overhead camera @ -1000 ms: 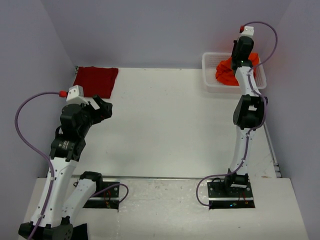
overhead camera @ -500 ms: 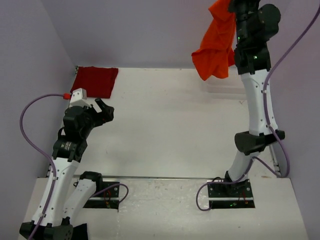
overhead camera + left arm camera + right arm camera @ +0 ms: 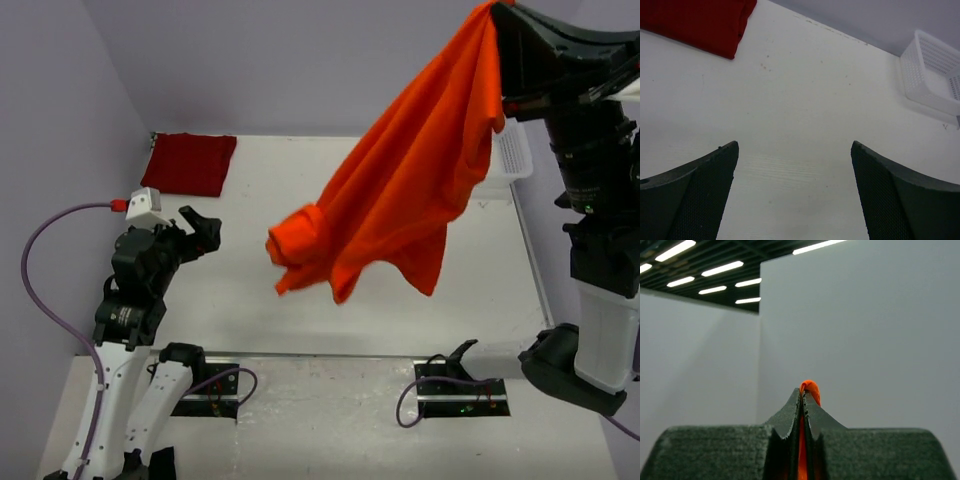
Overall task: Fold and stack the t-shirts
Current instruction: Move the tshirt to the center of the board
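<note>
While my R arm is raised high on the right side of the top view, my right gripper (image 3: 496,10) has its fingers pressed together on a fold of the orange t-shirt (image 3: 400,190). R wrist cam shows only a thin orange sliver squeezed betw the two pads and poking out past the tips, w/ plain wall panels and ceiling lights behind. Shirt hangs free from that one pinch pt, draping down and left above the table (image 3: 300,270). It's not flat: lower end is bunched into a rolled lump w/ a hem corner dangling beside it. Can't tell from the top view whether the lowest part touches the surface. Dark red t-shirt (image 3: 192,163) lies folded as a flat rectangle in the table's far-left corner, by the wall. White mesh basket (image 3: 510,150) sits at the far-right edge, mostly hidden behind the orange cloth and my R arm. My left gripper (image 3: 205,228) hovers over the near-left part of the table, fingers spread wide, only bare tabletop betw them. L wrist cam has the red shirt upper left and the basket upper right, both well apart from the tips.
</note>
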### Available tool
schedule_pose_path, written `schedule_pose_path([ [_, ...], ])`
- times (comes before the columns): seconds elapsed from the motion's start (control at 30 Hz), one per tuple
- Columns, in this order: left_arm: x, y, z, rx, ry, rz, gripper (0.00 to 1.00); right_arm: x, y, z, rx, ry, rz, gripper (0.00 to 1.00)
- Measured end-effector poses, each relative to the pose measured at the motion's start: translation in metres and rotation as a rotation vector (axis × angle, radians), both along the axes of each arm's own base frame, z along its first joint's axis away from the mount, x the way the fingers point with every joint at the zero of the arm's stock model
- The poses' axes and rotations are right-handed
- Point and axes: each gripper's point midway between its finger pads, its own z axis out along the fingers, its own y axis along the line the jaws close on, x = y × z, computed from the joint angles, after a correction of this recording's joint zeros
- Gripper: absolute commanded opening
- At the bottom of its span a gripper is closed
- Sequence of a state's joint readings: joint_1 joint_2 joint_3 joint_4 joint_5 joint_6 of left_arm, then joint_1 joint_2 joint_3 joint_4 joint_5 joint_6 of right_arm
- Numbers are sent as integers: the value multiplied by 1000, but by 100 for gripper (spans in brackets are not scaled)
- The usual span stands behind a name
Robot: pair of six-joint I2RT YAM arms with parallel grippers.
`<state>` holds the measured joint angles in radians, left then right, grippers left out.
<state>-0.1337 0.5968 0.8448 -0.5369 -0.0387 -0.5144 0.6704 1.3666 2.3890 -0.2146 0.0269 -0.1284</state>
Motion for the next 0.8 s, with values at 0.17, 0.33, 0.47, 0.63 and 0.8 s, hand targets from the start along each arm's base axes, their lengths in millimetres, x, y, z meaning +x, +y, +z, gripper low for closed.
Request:
schedule_pose_path([
  [0.17, -11, 1, 19, -8, -45, -1, 93, -12, 29, -63, -92, 172, 183, 0],
  [0.33, -15, 2, 38, -12, -80, -1, 93, 28, 89, -150, -250, 398, 284, 0],
  [0.47, -16, 2, 38, -11, -73, -1, 93, 75, 156, -232, -389, 591, 346, 0],
  [0.63, -17, 2, 33, -8, -53, 0, 93, 112, 244, -367, -587, 853, 414, 42],
  [0.8, -14, 2, 28, -5, -30, -1, 93, 136, 258, -445, -685, 1013, 306, 92],
])
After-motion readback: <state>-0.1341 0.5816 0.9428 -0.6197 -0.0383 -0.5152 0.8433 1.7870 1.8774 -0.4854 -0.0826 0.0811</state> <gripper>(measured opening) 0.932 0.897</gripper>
